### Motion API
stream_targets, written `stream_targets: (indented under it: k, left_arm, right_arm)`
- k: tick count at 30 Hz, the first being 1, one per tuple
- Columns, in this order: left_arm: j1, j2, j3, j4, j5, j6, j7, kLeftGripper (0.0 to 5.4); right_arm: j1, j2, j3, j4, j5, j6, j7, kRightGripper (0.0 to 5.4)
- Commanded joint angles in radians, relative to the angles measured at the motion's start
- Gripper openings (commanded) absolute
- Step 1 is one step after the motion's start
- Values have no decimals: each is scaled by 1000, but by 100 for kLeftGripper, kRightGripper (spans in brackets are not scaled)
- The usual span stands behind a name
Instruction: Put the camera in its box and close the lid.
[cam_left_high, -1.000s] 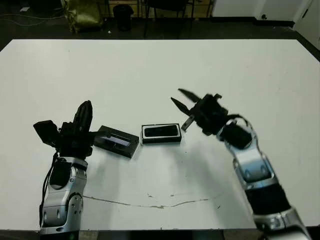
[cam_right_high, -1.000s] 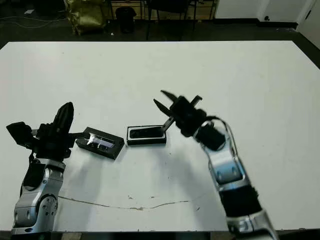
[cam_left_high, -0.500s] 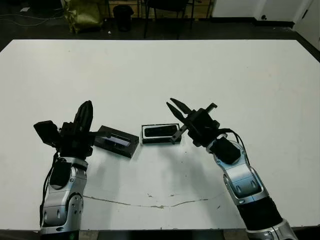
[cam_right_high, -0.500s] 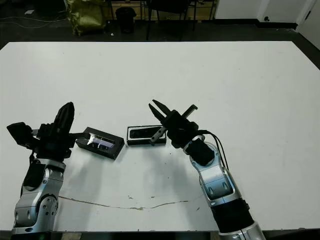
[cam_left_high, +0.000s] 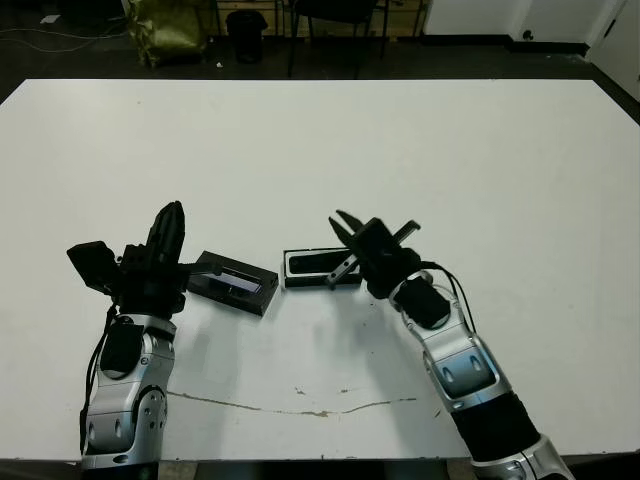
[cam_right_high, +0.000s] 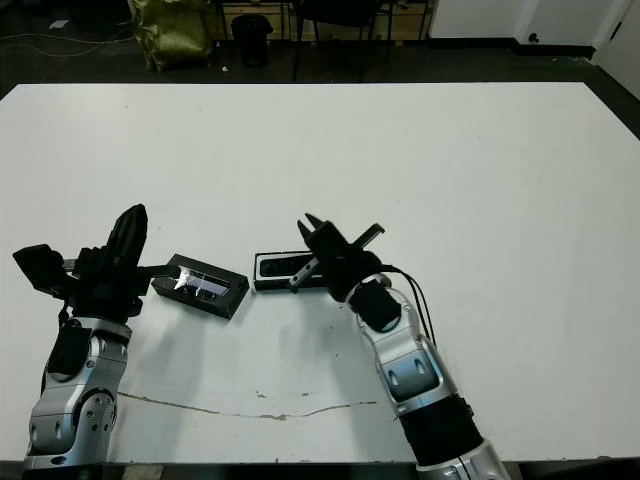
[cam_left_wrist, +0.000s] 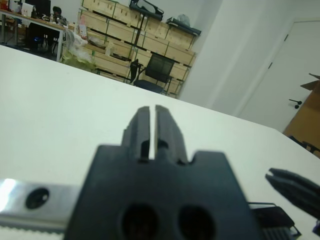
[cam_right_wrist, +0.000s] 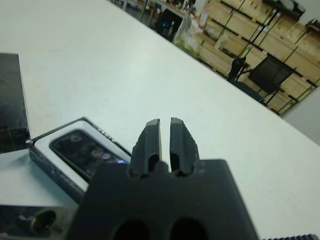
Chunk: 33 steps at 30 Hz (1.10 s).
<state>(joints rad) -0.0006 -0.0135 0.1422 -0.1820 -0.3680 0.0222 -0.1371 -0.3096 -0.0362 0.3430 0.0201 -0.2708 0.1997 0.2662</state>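
since the camera (cam_left_high: 312, 262) already lies in the box (cam_left_high: 322, 268), the right gripper (cam_left_high: 343, 246), fingers together and empty, could shove it; the left gripper (cam_left_high: 168, 225), also closed and empty, sits beside the lid (cam_left_high: 234, 283) near the desk's (cam_left_high: 320, 140) front edge.

The camera (cam_left_high: 312, 262) lies in the box (cam_left_high: 322, 281) — the lid (cam_left_high: 236, 283) just left, seemingly not touching.

Head pair looks down; wrist views skim the table (cam_left_high: 300, 130).
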Motion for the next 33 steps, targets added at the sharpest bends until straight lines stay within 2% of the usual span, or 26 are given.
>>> stream_targets:
  k: [1,5,9,16,26,29,33]
  left_arm:
    - [12,1,0,9,5,12,5,0]
    - [16,-2,-1,-3,7,27,19,0]
    - [16,-4,-1,1,7,18,19,0]
    - [20,-8,4,2,-2,18,18,0]
    - [18,-10,2,15,7,-3,6,0]
    - [18,-10,2,14,10,1,10,0]
    - [15,-6,7,26,2,-8,-6,0]
  right_arm:
    - [24,-3,17,31,-16,36,-14,1]
    - [47,-12,36,52,-24,44,-7,1]
    - [66,-20,47,56,-30,90,2,1]
    - [104,-47,44,97,-42,70,-15,1]
    - [133,-59,23,82,-37,104,-23,1]
    - [146,-62,14,39,-24,68,-20,1]
    - [174,-48,-45,-45,77,-43,-11,1]
